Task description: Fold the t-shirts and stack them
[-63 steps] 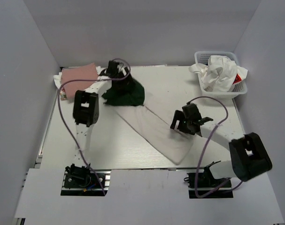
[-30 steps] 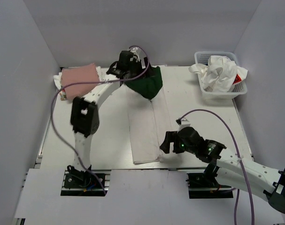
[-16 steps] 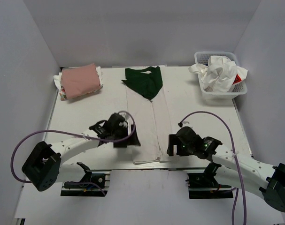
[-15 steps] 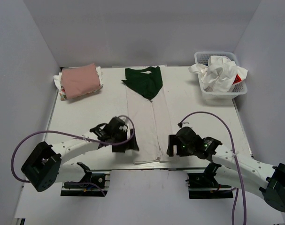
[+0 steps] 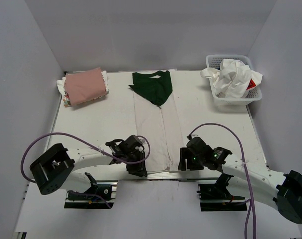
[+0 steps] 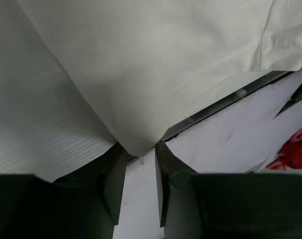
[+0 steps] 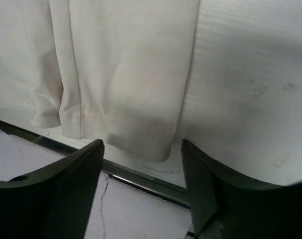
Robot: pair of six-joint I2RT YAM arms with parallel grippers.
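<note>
A white t-shirt (image 5: pixel 155 134) with a dark green yoke (image 5: pixel 153 87) lies folded into a long strip down the middle of the table. Its hem is at the near edge. My left gripper (image 5: pixel 139 168) is low at the hem's left corner. In the left wrist view its jaws (image 6: pixel 140 147) stand narrow, with a gap showing, and the cloth corner (image 6: pixel 155 59) sits between the tips. My right gripper (image 5: pixel 182 162) is at the hem's right corner. Its jaws (image 7: pixel 142 144) are wide open, and the corner of the shirt (image 7: pixel 126 74) lies just beyond the tips.
A folded pink t-shirt (image 5: pixel 86 84) lies on a small stack at the back left. A white mesh basket (image 5: pixel 256 92) at the back right holds crumpled white t-shirts (image 5: pixel 233 74). The table's near metal edge (image 7: pixel 141 181) runs right under both grippers. Walls enclose three sides.
The left arm has swung from the shirt's far end down to the near left hem corner. Both grippers' jaws have narrowed, the left far more. The right gripper stayed near the right corner.
</note>
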